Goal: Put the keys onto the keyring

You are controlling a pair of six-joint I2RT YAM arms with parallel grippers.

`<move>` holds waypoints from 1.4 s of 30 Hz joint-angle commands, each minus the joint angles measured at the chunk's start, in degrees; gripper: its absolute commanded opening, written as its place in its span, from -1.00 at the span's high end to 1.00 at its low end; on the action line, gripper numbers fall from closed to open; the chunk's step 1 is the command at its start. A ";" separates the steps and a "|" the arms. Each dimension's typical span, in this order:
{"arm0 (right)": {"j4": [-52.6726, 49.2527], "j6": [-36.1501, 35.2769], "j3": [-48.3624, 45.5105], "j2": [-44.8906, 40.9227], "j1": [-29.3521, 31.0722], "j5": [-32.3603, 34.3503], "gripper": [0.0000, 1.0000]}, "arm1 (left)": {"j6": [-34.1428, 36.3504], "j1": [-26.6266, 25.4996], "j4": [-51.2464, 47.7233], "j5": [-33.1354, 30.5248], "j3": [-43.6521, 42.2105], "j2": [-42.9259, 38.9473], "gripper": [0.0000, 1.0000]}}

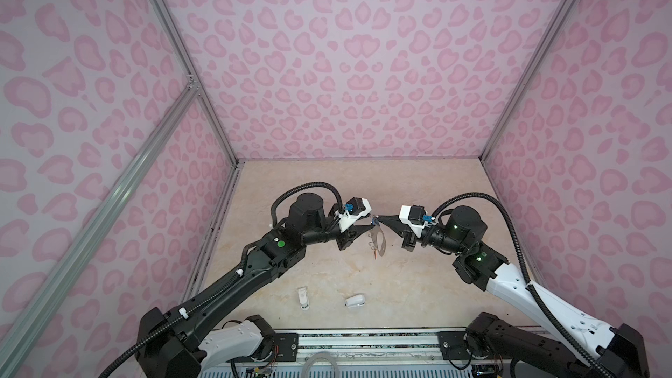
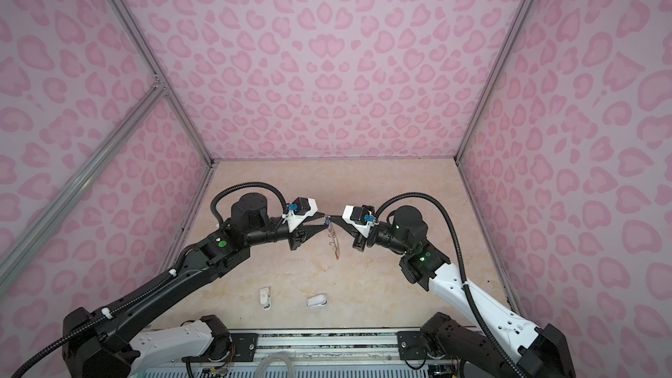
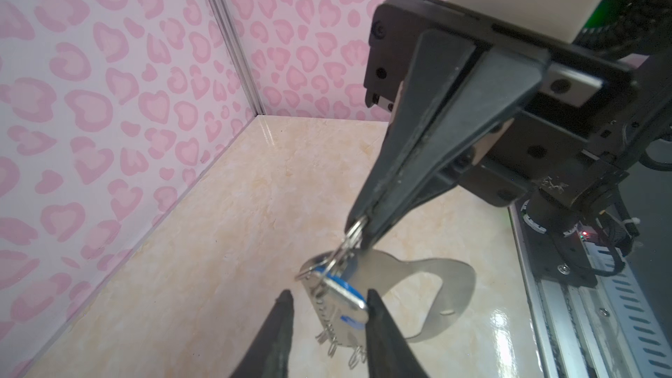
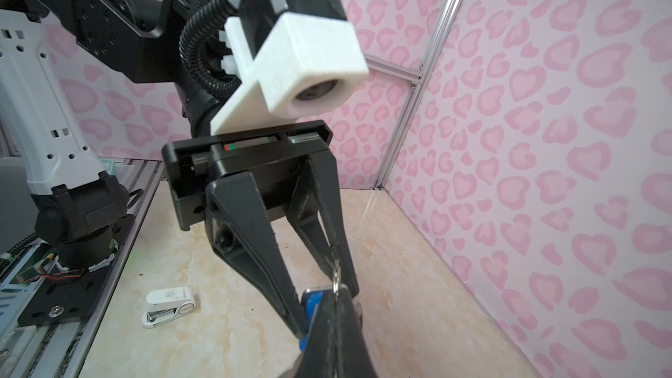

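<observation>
Right fingers [image 3: 407,161]: pressed fully together, tips pinching a thin wire ring [image 3: 355,231]. The whole bundle hangs from this pinch, clear above the surface.
Left fingers [image 3: 280,329]: narrowly apart, straddling the blue key [image 3: 345,290]. One touches the tag's edge and a slit shows beside the other, so I judge there is no firm pinch.
Blue key: between the left fingers, just below the right tips, seemingly linked to the ring. It has a blue plastic tag and bright flat metal.
Keyring [image 3: 460,285]: hangs under the right fingers, beside the left ones. It is a flat grey D-shaped metal plate with an oval cutout and small wire loops along its straight edge.
Orange key [image 1: 374,256]: dangles at the plate's low end, farthest below both fingers, and seems already on.
Handling: light, stiff, slick metal that swings freely from one ring. Take the key by its plastic tag, flat sides to the fingers. The springy ring may twist out.
Surface [image 1: 400,285]: glossy, pale, marble-look, well below.
White objects [image 1: 303,298]: two on the surface, well away toward the arm bases.
</observation>
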 commanded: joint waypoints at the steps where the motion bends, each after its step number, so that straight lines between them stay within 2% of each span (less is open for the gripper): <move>1: 2.49 0.59 -0.46 -0.61 0.06 1.05 1.00 | -0.32 -0.23 2.55 1.18 0.13 0.44 0.48; 9: 2.91 0.57 -1.00 -1.35 0.30 3.40 1.00 | 1.08 -0.62 1.39 1.22 0.57 0.89 0.92; 15: 4.85 1.18 -2.20 -2.15 0.29 5.49 1.00 | 2.05 -0.62 -0.21 2.80 0.72 1.31 0.93; 25: 5.39 1.39 -2.78 -1.89 0.29 5.10 1.00 | 5.22 -0.80 -7.06 7.77 4.47 4.04 0.94; 26: 5.38 1.26 -2.82 -1.86 0.29 4.95 1.00 | 5.26 -0.80 -7.06 7.80 4.57 4.03 0.92; 28: 5.47 1.20 -3.11 -2.02 0.16 4.46 1.00 | 5.27 -0.80 -6.86 6.30 4.65 3.66 0.69; 31: 5.91 1.56 -3.61 -2.37 -0.43 3.27 1.00 | 5.74 -0.46 -6.29 3.30 4.28 2.07 0.60; 35: 6.52 1.75 -3.66 -2.46 -0.94 2.46 1.00 | 6.33 0.08 -6.34 3.64 4.17 1.20 0.58; 42: 7.67 2.35 -3.35 -1.98 -1.16 1.37 1.00 | 4.67 0.08 -4.75 4.70 3.85 2.82 0.33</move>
